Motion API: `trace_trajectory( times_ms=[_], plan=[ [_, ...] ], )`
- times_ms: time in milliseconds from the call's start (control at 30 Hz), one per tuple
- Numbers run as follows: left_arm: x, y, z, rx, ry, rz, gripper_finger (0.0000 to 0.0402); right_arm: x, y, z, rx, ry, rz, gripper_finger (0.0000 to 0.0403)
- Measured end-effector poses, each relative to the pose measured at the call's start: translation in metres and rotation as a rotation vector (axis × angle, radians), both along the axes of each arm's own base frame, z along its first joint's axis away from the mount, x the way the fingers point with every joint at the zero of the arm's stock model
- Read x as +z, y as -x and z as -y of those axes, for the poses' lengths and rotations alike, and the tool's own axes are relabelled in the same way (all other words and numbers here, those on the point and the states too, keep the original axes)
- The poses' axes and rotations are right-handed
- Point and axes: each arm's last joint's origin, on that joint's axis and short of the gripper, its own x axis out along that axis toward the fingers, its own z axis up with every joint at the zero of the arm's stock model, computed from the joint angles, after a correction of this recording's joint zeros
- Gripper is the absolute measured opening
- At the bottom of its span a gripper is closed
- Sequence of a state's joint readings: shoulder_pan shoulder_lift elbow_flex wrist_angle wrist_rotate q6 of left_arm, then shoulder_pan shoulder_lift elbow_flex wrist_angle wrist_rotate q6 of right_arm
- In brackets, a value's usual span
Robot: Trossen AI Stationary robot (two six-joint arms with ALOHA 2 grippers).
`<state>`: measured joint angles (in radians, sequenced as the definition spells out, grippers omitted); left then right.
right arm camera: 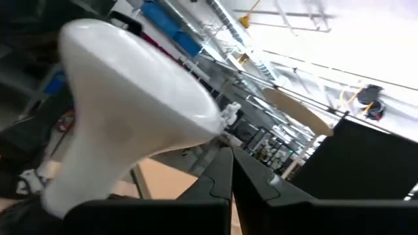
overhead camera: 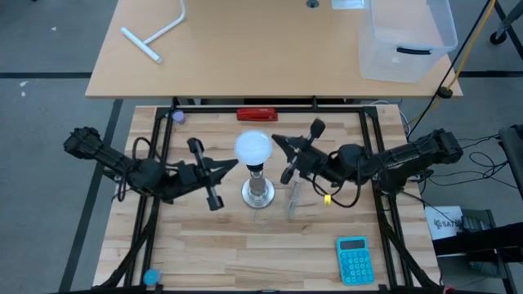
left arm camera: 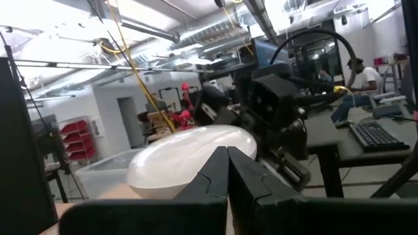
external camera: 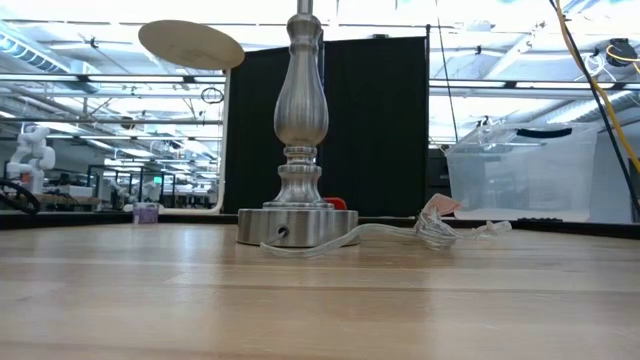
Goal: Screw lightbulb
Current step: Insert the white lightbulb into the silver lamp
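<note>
On the wooden table (overhead camera: 212,245), both arms reach inward, jaws closed and empty, flanking the lightbulb (overhead camera: 252,148) atop its stand (overhead camera: 257,189).

We're in a big open robotics lab: exposed ceiling ducts (left arm camera: 196,32), strip lights, a white robot arm (external camera: 28,150) beyond the wooden bench (external camera: 320,300), red parts bins (left arm camera: 73,134), a person at a keyboard desk (left arm camera: 375,134).
</note>
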<state>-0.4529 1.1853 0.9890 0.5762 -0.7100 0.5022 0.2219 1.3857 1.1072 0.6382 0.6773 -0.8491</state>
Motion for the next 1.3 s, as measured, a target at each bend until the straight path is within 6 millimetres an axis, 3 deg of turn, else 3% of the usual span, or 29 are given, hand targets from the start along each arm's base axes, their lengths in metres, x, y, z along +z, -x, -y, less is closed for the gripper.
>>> trace_trajectory(
  times_ms=[467,933,1133,1300],
  plan=[
    [-0.003,-0.005,-0.01,0.076,0.029,-0.024,0.0,0.002,0.001,-0.005,0.066,0.049,-0.004,0.0],
    [-0.01,-0.01,-0.028,0.298,0.09,-0.074,0.0,-0.009,0.003,-0.033,0.185,0.074,-0.094,0.0],
    [-0.007,-0.01,-0.035,0.32,0.114,-0.044,0.0,-0.014,0.005,-0.041,0.207,0.056,-0.148,0.0],
    [0.002,-0.004,-0.029,0.284,0.099,0.009,0.0,-0.017,0.004,-0.036,0.169,0.039,-0.172,0.0]
  ],
)
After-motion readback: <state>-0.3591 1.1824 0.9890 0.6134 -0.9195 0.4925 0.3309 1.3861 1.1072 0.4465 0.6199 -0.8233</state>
